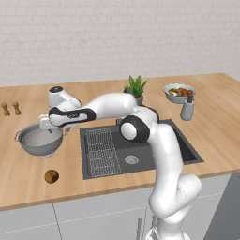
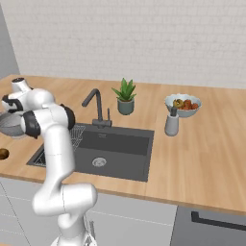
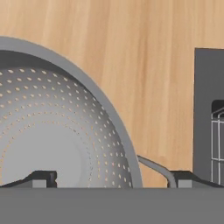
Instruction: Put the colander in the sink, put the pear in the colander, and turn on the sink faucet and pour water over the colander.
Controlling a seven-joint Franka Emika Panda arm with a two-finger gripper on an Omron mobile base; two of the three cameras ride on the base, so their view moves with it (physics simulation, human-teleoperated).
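The grey mesh colander (image 1: 38,140) stands on the wooden counter left of the sink (image 1: 178,143). My gripper (image 1: 55,130) hangs open just above the colander's right rim. In the hand view the gripper (image 3: 113,179) straddles that rim, one fingertip (image 3: 43,178) over the colander (image 3: 52,131) bowl and the other outside, by its small side handle (image 3: 153,166). The yellow-brown pear (image 1: 51,176) lies on the counter in front of the colander, near the edge. The colander (image 2: 9,124) and the pear (image 2: 3,153) sit at the far left of the right base view. The dark faucet (image 2: 96,103) rises behind the sink (image 2: 120,144).
A wire rack (image 1: 101,151) lies in the sink's left half. Behind the sink stands a potted plant (image 1: 136,89). A bowl of fruit (image 1: 179,92) and a grey bottle (image 1: 187,110) sit at the back right. Two small brown shakers (image 1: 10,108) stand at the far left.
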